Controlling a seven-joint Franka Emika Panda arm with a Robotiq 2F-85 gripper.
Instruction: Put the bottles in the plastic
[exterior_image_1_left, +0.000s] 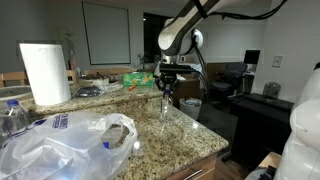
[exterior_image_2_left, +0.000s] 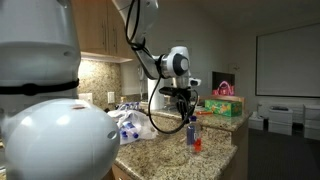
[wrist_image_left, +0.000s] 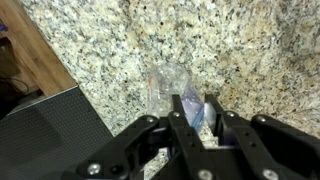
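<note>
Gripper (wrist_image_left: 197, 110) opening, still narrow, at the bottle (wrist_image_left: 165, 88) near its blue cap. Top grip, and it stands upright on the counter (exterior_image_1_left: 195, 135), for carrying to the plastic bag (exterior_image_1_left: 75, 140), well apart.

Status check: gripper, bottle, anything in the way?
Gripper at bottle top, grip unclear. Bottle upright, not yet in plastic bag. Paper towel roll beside bag, not between.

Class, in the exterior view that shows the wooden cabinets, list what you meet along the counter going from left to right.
plastic bag → bottle → green box
</note>
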